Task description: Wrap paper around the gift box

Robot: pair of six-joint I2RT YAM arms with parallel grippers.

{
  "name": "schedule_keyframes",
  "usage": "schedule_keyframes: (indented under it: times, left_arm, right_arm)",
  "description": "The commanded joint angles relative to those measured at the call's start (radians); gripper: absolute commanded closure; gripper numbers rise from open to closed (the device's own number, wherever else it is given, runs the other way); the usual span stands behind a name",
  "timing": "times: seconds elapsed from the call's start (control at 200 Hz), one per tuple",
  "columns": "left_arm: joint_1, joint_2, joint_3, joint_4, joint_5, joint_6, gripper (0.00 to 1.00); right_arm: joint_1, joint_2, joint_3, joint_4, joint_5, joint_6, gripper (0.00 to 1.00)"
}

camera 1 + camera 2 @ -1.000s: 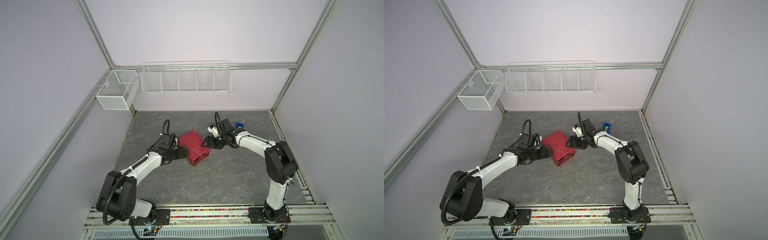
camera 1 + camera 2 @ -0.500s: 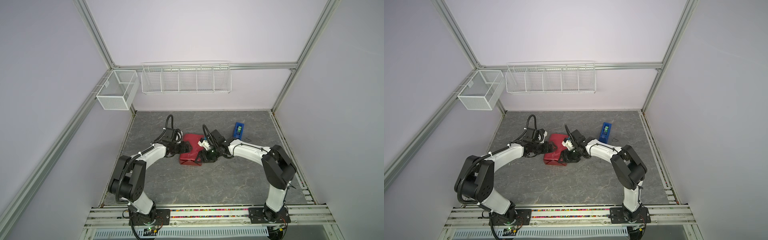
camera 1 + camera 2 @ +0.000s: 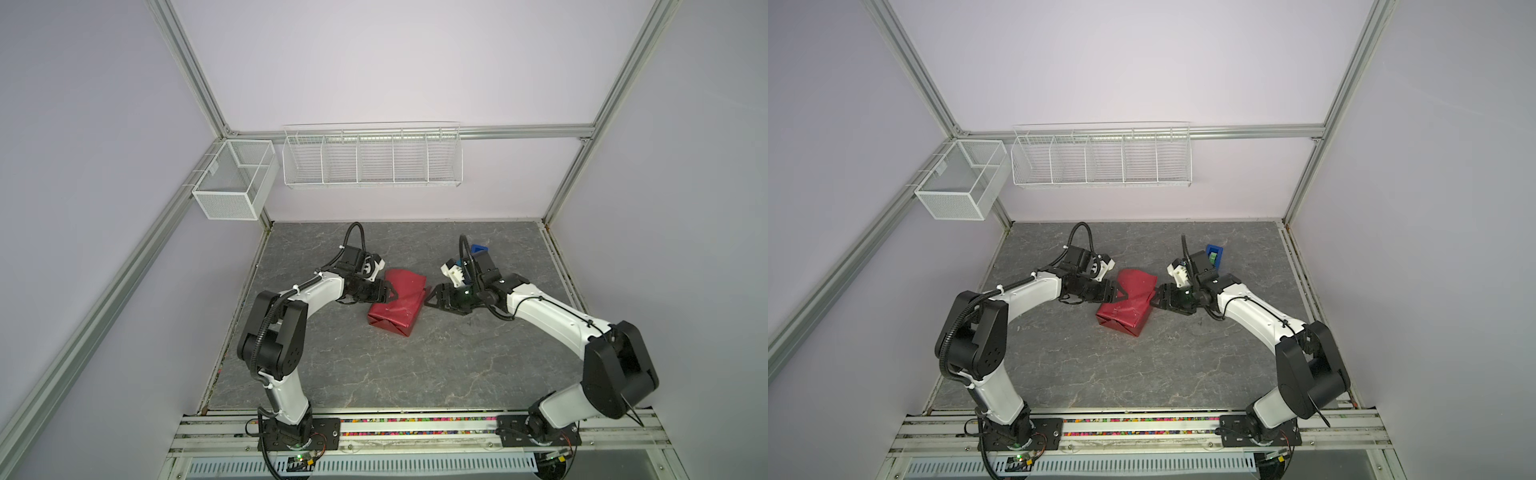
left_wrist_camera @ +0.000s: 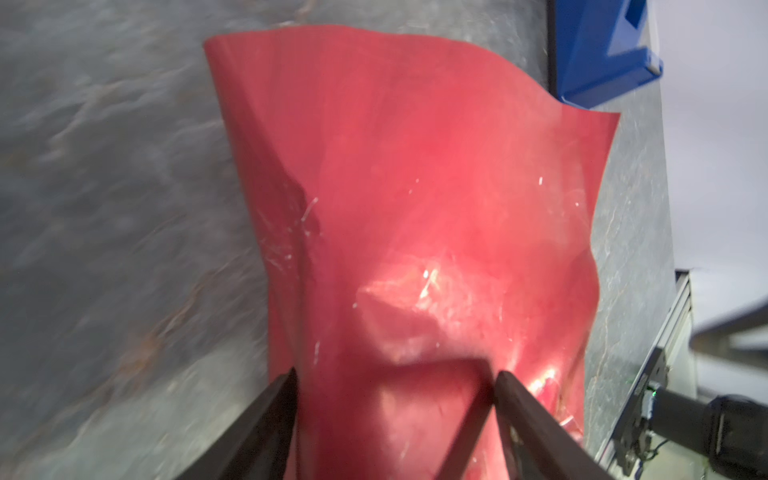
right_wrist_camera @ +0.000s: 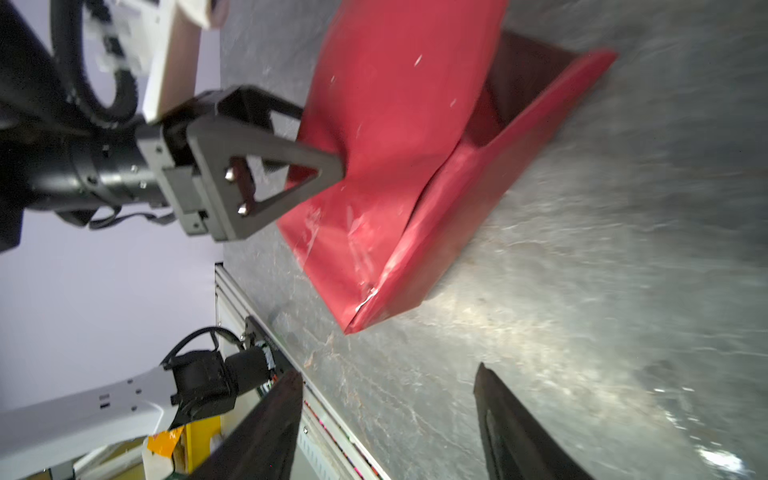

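In both top views the folded red paper lies mid-table, with the box hidden inside it. The left claw meets its left edge and the right claw sits just beside its right edge. The left wrist view shows jaws wide astride the paper; I cannot tell if they grip. The right wrist view shows jaws wide, holding nothing, apart from the paper.

blue tape dispenser, wire rack
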Motion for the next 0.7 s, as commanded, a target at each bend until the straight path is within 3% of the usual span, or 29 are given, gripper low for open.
schedule_keyframes:
  times: [0.0,0.26,0.575,0.695]
  left_arm:
    - [-0.076,0.057,0.086,-0.144,-0.026,0.145,0.27]
    - [-0.175,0.13,0.204,-0.286,0.021,0.3,0.29]
    - [-0.24,0.092,0.196,-0.358,0.125,0.439,0.27]
    - [-0.241,0.092,0.207,-0.369,0.084,0.423,0.27]
  right_arm:
    - [-0.065,-0.007,0.017,-0.1,-0.037,-0.085,0.31]
    - [-0.232,0.027,0.061,-0.214,-0.132,-0.194,0.29]
    - [-0.241,0.132,0.109,-0.3,-0.271,-0.344,0.3]
    - [-0.243,0.203,0.129,-0.311,-0.31,-0.359,0.31]
